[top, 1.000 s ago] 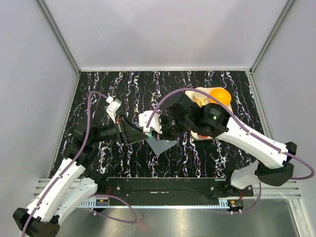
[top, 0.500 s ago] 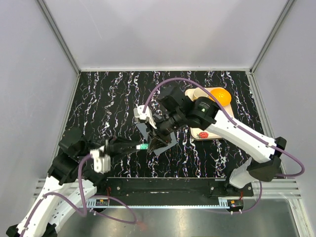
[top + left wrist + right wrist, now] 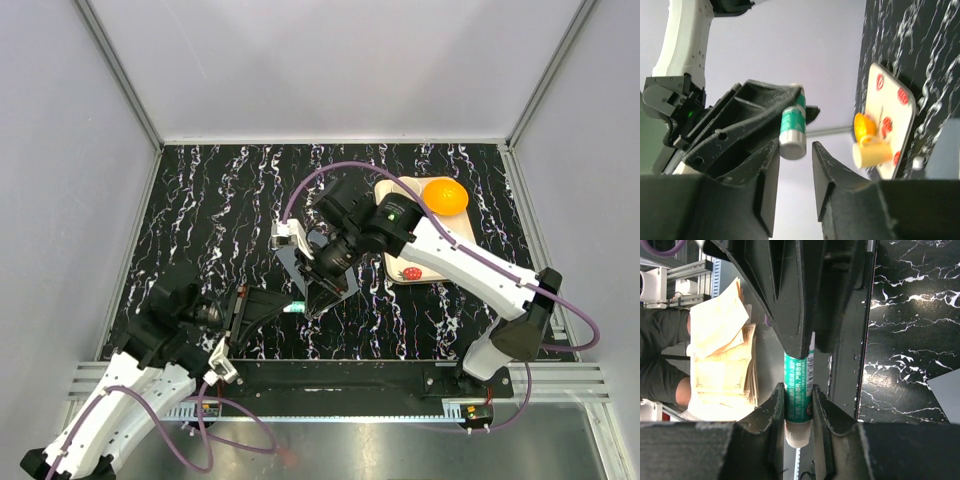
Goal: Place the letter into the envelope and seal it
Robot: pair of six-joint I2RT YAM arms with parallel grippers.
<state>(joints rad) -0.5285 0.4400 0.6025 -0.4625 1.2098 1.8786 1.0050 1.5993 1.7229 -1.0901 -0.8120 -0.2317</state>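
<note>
Gently: your right jaws pinch the glue stick [image 3: 798,385]; left jaws flank its end, hold unclear. Pull straight.

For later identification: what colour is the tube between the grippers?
Tube: green, whitish cap; best in right wrist view.

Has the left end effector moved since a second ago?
Yes. The left end effector has drawn back from mid-table toward the near edge of the table.

The black, white-veined marbled counter [image 3: 220,200] carries a flat slate-grey paper envelope [image 3: 338,291] near its middle and, just to its right, a cream strawberry-printed rectangular tray [image 3: 396,266].
</note>
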